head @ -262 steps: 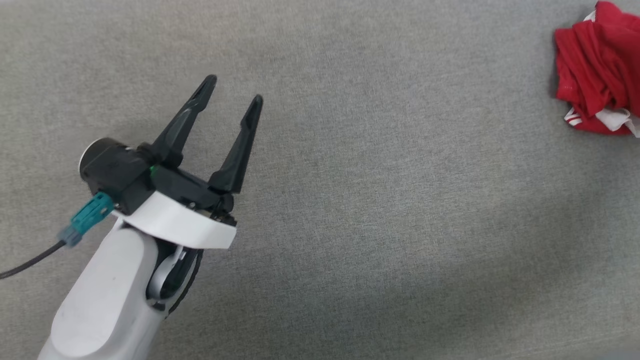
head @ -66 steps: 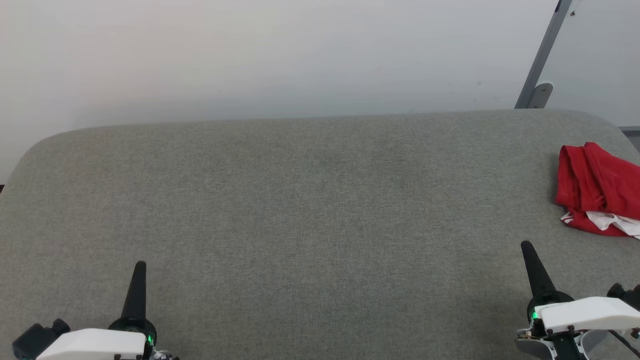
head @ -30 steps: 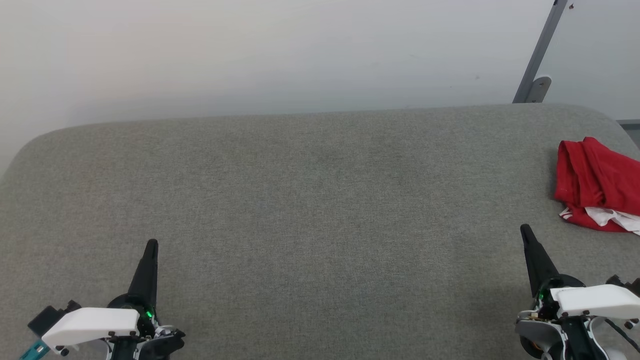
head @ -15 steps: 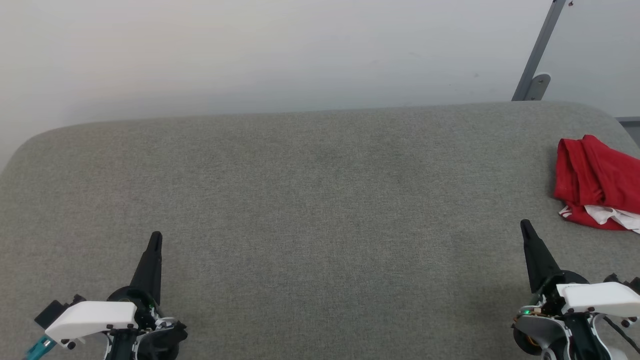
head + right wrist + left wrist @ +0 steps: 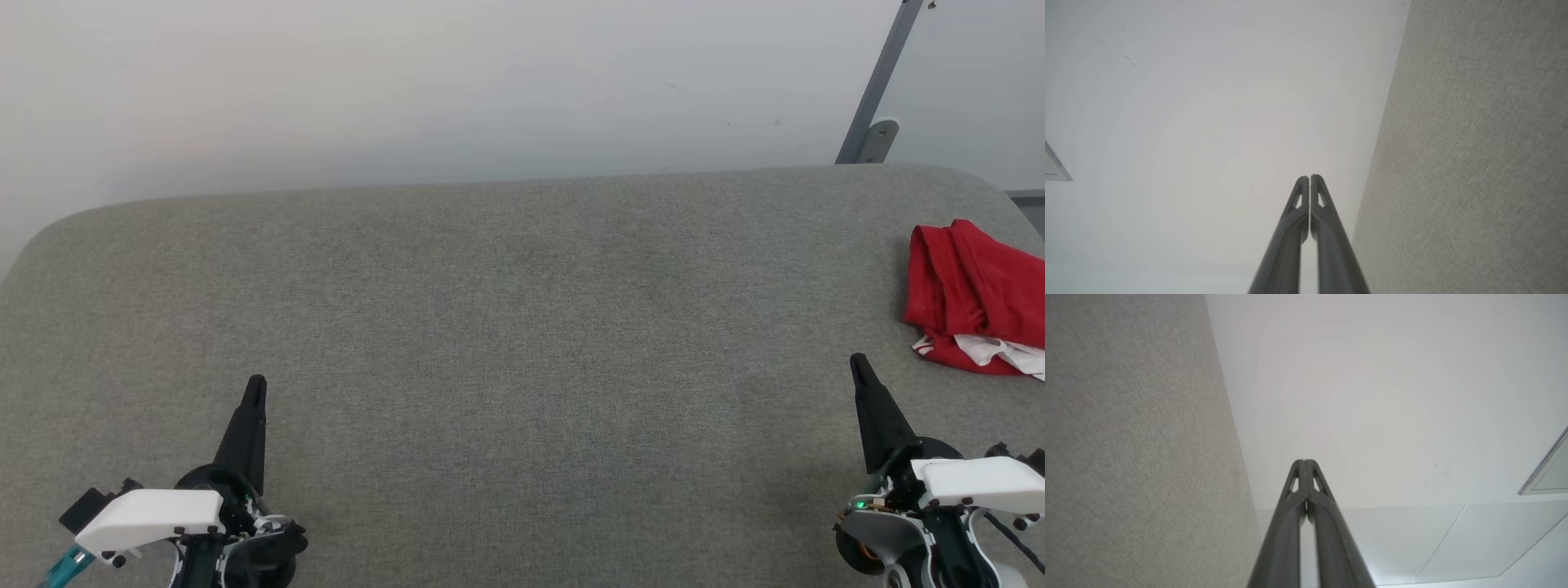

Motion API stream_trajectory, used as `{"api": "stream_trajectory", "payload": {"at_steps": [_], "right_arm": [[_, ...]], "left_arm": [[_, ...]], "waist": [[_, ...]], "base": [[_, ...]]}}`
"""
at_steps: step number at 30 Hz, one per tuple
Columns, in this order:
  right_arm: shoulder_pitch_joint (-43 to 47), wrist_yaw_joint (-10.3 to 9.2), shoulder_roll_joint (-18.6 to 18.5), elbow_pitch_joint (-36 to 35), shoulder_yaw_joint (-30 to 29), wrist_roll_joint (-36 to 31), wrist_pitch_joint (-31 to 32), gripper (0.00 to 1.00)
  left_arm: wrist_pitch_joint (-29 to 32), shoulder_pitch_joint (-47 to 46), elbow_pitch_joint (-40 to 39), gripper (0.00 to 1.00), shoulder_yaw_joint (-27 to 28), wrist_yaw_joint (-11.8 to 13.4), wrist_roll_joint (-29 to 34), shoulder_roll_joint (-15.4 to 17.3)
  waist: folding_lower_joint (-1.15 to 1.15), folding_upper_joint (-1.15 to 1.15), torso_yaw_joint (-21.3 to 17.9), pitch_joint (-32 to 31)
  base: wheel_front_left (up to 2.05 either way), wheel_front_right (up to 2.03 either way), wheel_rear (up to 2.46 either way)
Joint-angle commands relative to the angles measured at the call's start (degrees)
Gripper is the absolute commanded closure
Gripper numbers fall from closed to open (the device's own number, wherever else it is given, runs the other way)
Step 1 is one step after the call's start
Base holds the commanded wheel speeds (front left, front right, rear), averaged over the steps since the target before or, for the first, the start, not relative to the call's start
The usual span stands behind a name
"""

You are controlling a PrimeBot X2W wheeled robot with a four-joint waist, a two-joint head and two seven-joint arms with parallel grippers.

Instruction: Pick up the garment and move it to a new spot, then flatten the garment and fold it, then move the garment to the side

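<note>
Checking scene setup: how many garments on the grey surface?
1: the red garment, bunched far right on the grey surface, ahead of the right pincer. The frame edge cuts it off, so more may lie beyond.

Garment [image 5: 971,298] on table's [image 5: 522,327] right edge

The left hand [image 5: 255,382], spread wide at first, had closed tip to tip, and the head view had lifted to take in the wall [image 5: 408,82]. In the last seconds both that hand and the right hand [image 5: 856,359] edged further forward over the grey surface [image 5: 522,327].
</note>
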Motion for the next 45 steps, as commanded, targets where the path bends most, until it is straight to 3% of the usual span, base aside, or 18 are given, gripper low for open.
{"api": "stream_trajectory", "payload": {"at_steps": [1,45], "right_arm": [[-0.2,0.00,0.1,0.1,0.0,0.2,0.1,1.00],[-0.2,0.00,0.1,0.1,0.0,0.2,0.1,1.00]], "left_arm": [[0.2,-0.7,0.0,1.00,0.0,-0.3,0.0,-0.1],[0.4,-0.7,0.0,1.00,0.2,-0.3,0.2,-0.2]], "waist": [[0.00,0.00,0.0,0.0],[0.00,0.00,0.0,0.0]], "base": [[0.00,0.00,0.00],[0.00,0.00,0.00]]}}
